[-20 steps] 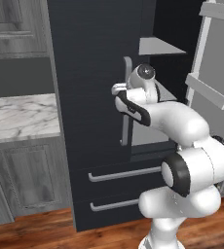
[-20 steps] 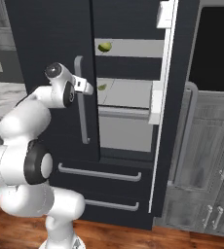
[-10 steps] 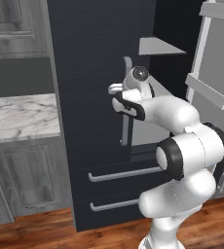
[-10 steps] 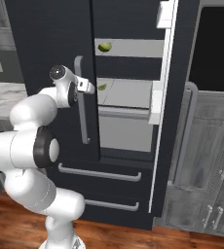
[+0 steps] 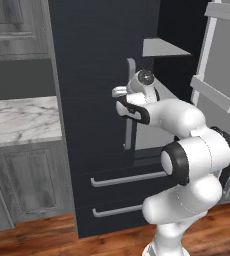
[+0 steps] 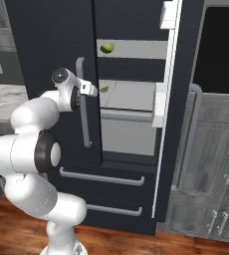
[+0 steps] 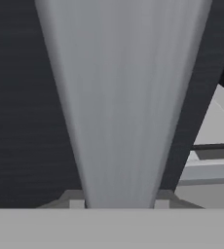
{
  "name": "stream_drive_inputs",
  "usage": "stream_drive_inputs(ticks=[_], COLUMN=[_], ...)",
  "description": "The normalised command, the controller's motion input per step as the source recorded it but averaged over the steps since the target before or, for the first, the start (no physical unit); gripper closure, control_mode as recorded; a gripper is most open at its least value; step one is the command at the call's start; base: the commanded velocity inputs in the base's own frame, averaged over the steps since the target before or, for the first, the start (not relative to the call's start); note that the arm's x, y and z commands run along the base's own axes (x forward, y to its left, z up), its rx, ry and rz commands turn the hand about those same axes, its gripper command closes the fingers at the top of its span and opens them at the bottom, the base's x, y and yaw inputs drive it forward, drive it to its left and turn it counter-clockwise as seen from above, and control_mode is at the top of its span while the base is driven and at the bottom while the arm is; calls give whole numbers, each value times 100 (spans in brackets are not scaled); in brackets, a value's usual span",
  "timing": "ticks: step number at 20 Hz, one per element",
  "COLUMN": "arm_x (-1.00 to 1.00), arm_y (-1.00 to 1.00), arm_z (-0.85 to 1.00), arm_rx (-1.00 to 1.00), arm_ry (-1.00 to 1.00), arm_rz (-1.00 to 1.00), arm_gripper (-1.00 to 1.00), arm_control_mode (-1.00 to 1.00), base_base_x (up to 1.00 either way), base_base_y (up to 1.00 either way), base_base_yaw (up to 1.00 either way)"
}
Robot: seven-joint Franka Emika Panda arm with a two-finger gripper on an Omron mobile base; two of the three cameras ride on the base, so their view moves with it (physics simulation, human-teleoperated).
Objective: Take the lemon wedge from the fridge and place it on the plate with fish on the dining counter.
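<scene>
Gripper (image 6: pixel 92 90) sits at the grey bar handle (image 7: pixel 121 107) of the fridge's (image 6: pixel 52 45) left door, fingers (image 7: pixel 76 203) narrowed against either side of the bar. Lemon wedge (image 6: pixel 104 89) lies on a pale shelf (image 6: pixel 131 97) just beyond the fingers, inside the open right half.

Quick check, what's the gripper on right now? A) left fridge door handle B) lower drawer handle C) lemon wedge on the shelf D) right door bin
A: the gripper sits at the left door's bar handle, and the hand view shows the handle running between the fingertips; the lemon wedge lies apart on the shelf.
</scene>
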Motion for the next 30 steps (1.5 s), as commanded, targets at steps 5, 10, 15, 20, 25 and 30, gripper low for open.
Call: stream_drive_inputs(ticks=[5,10,15,20,25,30], arm_x=[0,-11,-41,-63,-78,-97], arm_y=[0,14,70,95,100,100], arm_z=[0,0,9,22,19,33], arm_rx=[0,0,0,0,0,0], arm_ry=[0,0,0,-3,-8,-11], arm_rz=[0,0,0,0,0,-4], arm_gripper=[100,100,100,100,100,100], arm_control_mode=[-100,-100,-100,-100,-100,-100], base_base_x=[0,0,0,0,0,0], base_base_y=[0,0,0,0,0,0], base_base_yaw=[0,0,0,0,0,0])
